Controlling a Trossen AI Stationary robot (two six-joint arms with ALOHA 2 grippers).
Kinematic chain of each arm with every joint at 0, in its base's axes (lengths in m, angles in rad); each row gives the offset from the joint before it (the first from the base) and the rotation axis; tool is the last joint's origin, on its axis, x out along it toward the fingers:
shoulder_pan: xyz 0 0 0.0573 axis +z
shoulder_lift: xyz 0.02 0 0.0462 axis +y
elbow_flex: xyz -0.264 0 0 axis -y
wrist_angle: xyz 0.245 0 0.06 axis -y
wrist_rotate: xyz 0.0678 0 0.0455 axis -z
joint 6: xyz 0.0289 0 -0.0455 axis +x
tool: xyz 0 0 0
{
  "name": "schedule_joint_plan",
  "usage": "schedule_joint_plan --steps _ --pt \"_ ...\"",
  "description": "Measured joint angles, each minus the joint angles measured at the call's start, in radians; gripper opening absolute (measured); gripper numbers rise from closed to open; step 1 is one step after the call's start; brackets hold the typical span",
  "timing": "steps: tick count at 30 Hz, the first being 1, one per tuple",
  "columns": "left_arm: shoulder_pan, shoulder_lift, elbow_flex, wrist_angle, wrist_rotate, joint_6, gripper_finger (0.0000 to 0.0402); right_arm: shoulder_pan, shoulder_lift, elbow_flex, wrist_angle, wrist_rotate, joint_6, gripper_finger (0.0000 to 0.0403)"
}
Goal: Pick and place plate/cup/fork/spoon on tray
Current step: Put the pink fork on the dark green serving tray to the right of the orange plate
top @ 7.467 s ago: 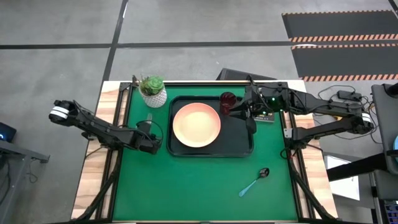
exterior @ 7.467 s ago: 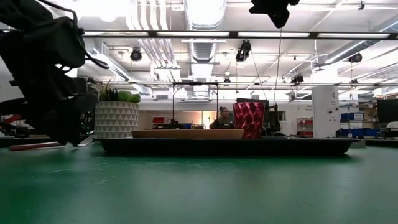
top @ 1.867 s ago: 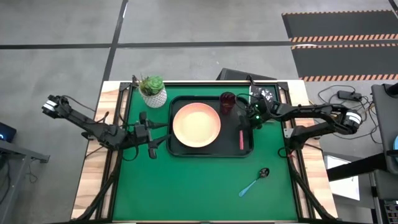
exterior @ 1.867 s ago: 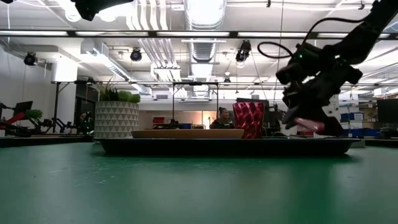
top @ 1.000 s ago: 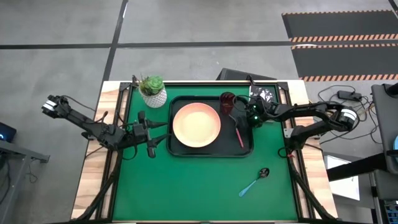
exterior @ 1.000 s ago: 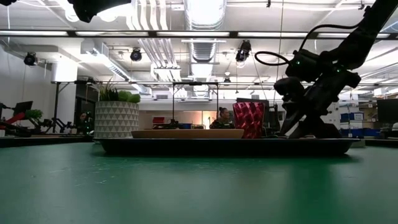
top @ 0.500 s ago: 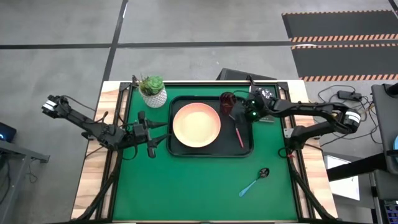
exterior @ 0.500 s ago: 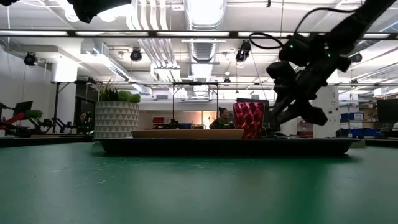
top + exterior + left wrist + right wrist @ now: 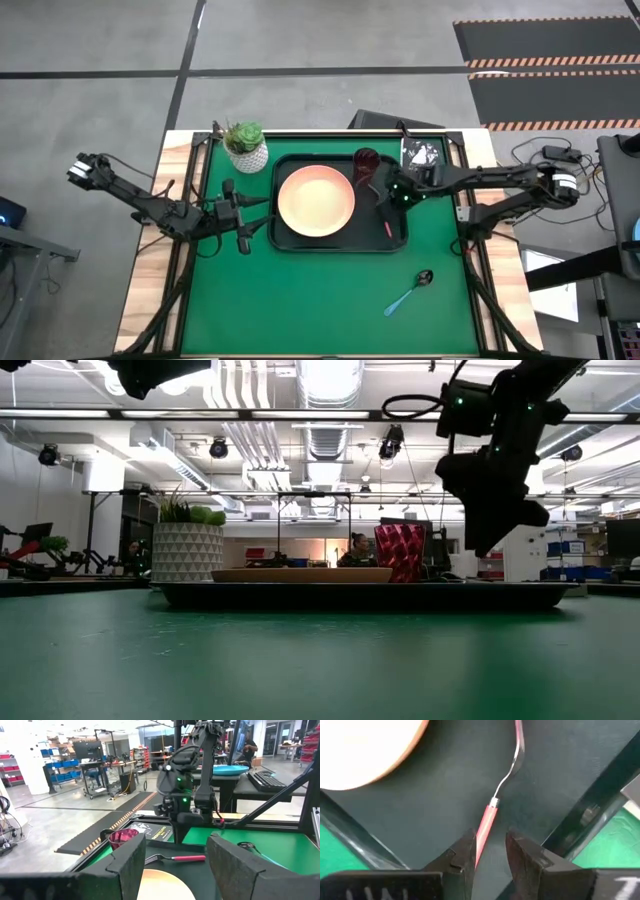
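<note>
The dark tray (image 9: 284,240) lies on the green mat. The salmon-pink plate (image 9: 316,200) rests flat on the tray's left part. The maroon cup (image 9: 366,161) stands in its far right corner. The pink-handled fork (image 9: 486,823) lies flat on the tray floor right of the plate, and also shows in the high view (image 9: 388,224). My right gripper (image 9: 490,855) is open and hangs above the fork's handle, clear of the tray in the low view (image 9: 488,546). My left gripper (image 9: 245,216) is open and empty, left of the tray. The blue-handled spoon (image 9: 409,292) lies on the mat at the near right.
A white pot with a green plant (image 9: 245,146) stands at the tray's far left corner. A black booklet (image 9: 421,152) lies at the far right behind the tray. Bare mat lies between the tray and the table's near edge, apart from the spoon.
My right gripper has gone up from the tray floor and turned until its fingers point down. It has also shifted a little toward the table's left edge. The fork stays flat on the tray, right of the plate.
</note>
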Motion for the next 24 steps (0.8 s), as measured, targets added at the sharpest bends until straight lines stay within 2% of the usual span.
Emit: schedule_joint_plan --steps 4,16,24 --pt "0.000 0.001 -0.001 0.011 0.000 0.003 0.0190 0.052 0.039 0.011 0.032 0.059 0.009 0.0093" --pt "0.000 -0.003 -0.001 0.023 -0.002 0.009 0.0190 0.055 0.262 0.063 0.038 0.058 -0.035 0.0093" --pt "0.000 -0.003 -0.001 0.023 -0.003 0.009 0.0189 0.055 0.344 0.127 0.033 0.058 -0.071 0.0087"
